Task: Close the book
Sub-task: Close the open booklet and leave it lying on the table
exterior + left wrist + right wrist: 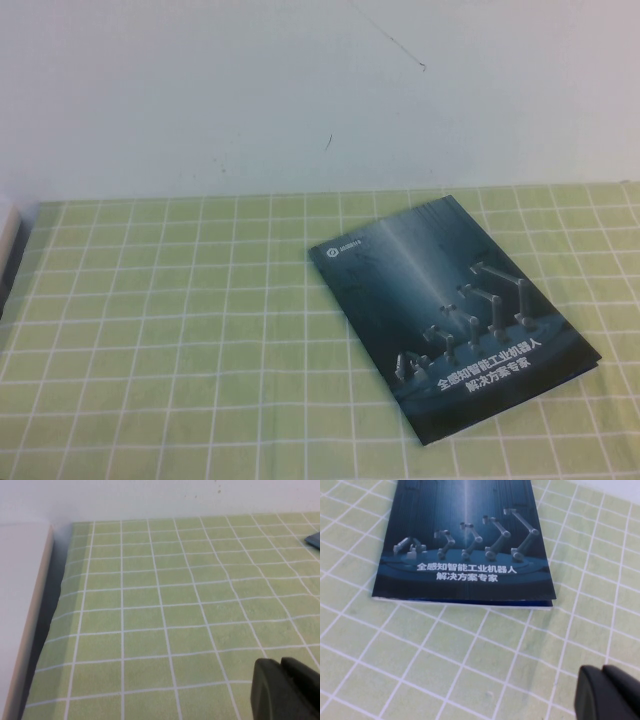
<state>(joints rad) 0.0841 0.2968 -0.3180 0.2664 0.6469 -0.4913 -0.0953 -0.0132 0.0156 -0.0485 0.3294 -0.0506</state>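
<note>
Thin dark-blue glossy paperback book (pixel 450 315) lies flat and closed, cover up, on the green, white-gridded cloth tabletop (pixel 150 330). No page is lifted. By my reading the closing is done.

Right gripper (pixel 602 672) hangs near the book, just off the short edge below the cover's white title. Its jaws are clenched on nothing.

Left gripper (pixel 281 667) sits well apart from the book, with only a far corner of the cover in its view. Its jaws are also pressed together and empty.

Handling guess: the book is light, few-paged and floppy rather than stiff. The slick cover is likely to slide on the cloth if pushed. The best purchase would be the free long edge opposite the spine. I cannot tell which side that is.
</note>
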